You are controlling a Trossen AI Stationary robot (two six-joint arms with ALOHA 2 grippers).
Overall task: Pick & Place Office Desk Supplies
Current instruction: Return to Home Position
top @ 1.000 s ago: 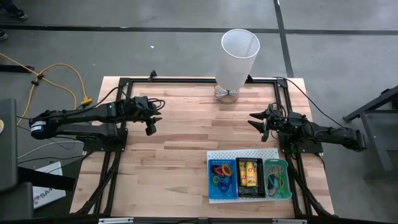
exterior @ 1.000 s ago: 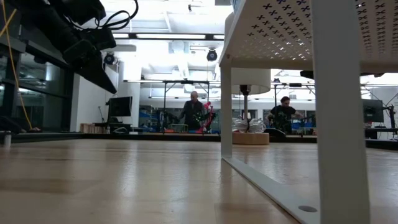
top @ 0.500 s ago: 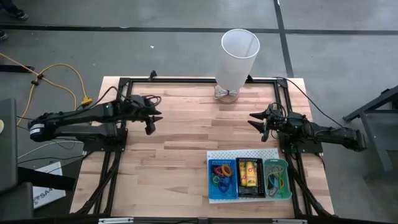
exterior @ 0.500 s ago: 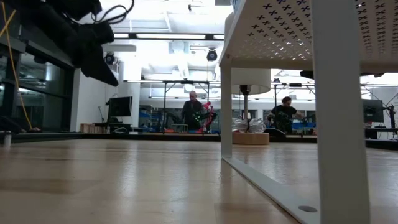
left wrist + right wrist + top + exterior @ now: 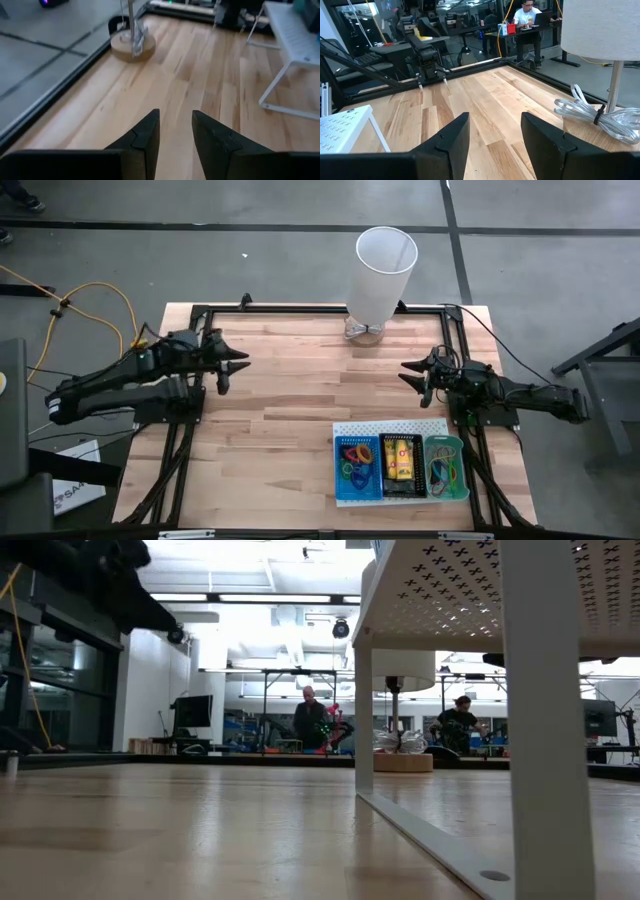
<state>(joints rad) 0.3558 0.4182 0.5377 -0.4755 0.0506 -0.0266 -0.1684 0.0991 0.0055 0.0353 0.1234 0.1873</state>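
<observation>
Left end effector [image 5: 175, 114] is hovering above the desk [image 5: 290, 410], fingers apart; right end effector [image 5: 495, 117] is waiting, spread too; yellow packs [image 5: 402, 458] showing print too small to read.

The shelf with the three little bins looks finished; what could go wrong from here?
Mostly small risks. The right gripper hangs open near the white shelf, so a careless swing might nudge the blue bin, black bin or green bin. The left gripper, also open, sits close to the yellow cable off the left side of the table, which its arm could snag.
</observation>
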